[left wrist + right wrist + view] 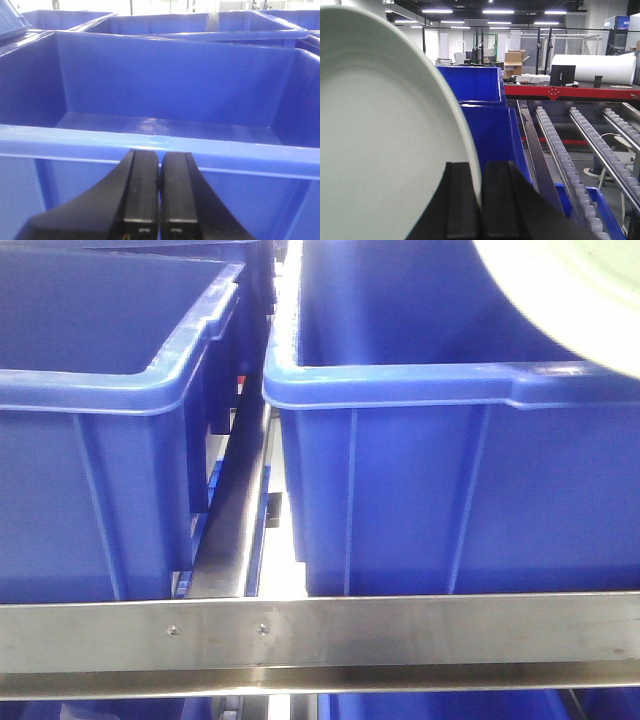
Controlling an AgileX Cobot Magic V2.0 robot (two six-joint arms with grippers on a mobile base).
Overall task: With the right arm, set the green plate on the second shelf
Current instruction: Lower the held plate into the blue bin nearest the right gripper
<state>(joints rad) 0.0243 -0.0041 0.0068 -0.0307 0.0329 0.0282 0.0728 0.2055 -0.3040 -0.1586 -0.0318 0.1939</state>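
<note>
The green plate (380, 130) is pale sage and fills the left of the right wrist view, held on edge. My right gripper (481, 195) is shut on its rim, one black finger on each side. The plate's lower edge also shows at the top right of the front view (570, 290), above the right blue bin (450, 490). My left gripper (160, 175) is shut and empty, its fingers together just in front of the near rim of a blue bin (160, 145). Neither gripper shows in the front view.
Two deep blue bins (90, 440) stand side by side on a shelf behind a metal rail (320, 630). More blue bins (485, 125) and roller conveyor tracks (570, 165) lie to the right of the plate. A red workbench (570, 91) stands far back.
</note>
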